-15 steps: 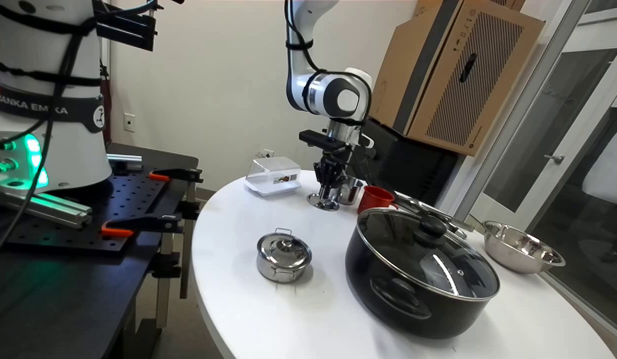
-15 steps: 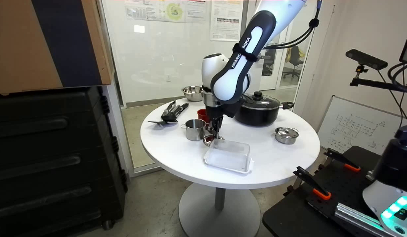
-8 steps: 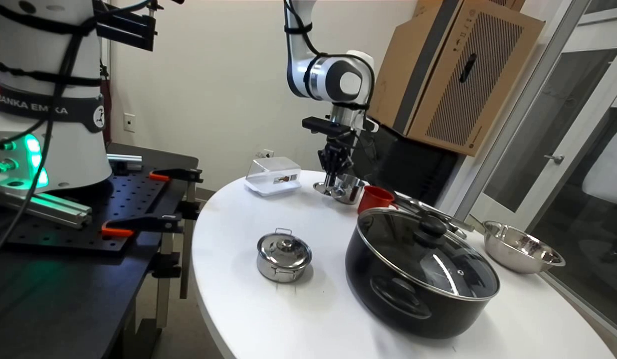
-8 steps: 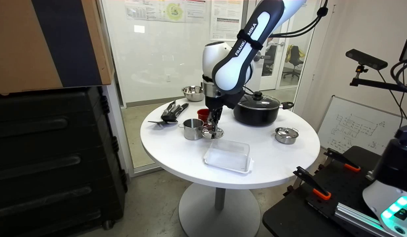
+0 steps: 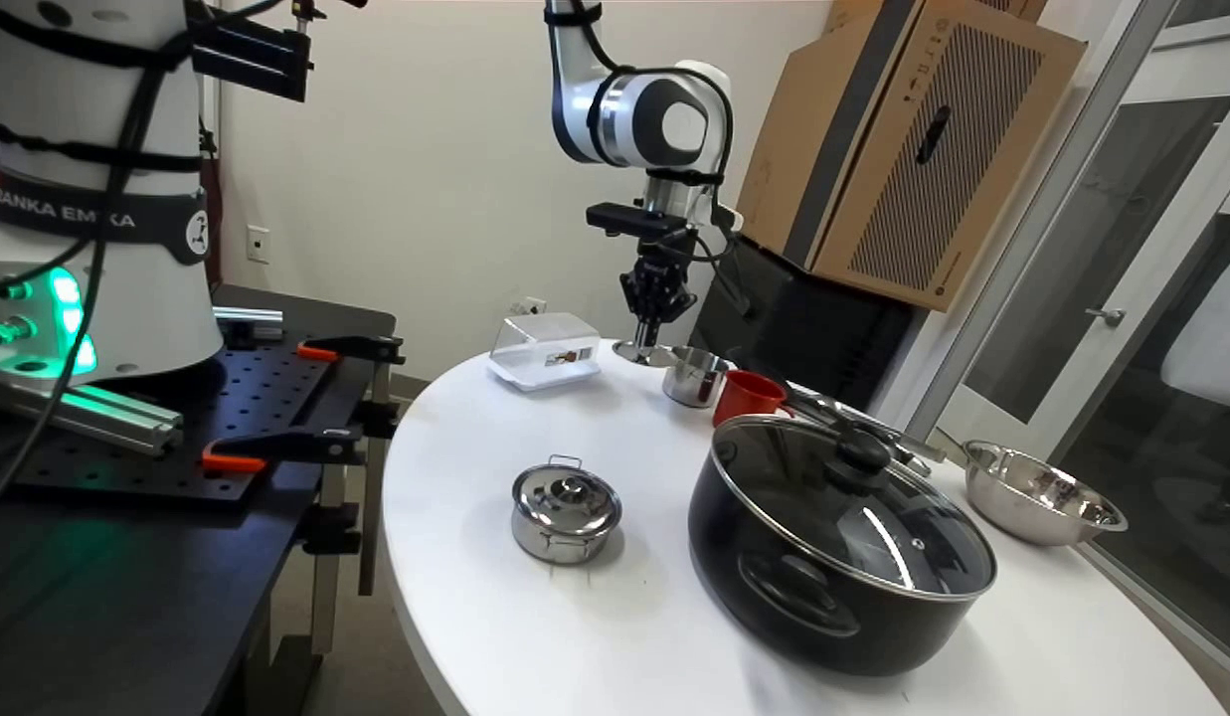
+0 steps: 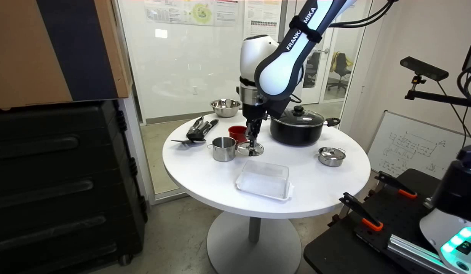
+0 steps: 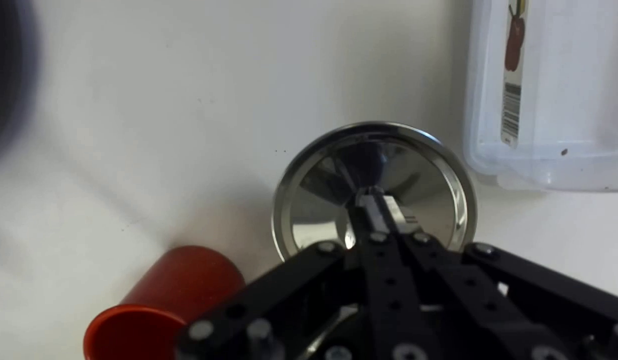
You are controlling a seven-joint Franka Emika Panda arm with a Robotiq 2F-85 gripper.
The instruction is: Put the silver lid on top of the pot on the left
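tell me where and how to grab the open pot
Probably by the rim, from straight above, jaws astride it: the open pot stands upright and looks thin-walled. The gripper is closed on the silver lid, which would have to be set down first.

In an exterior view, a round white table stood mid-frame on a mottled grey floor, a black drawer cabinet filled the lower left, and a handwritten whiteboard showed at right. An exterior view held a plain off-white wall, upper middle.
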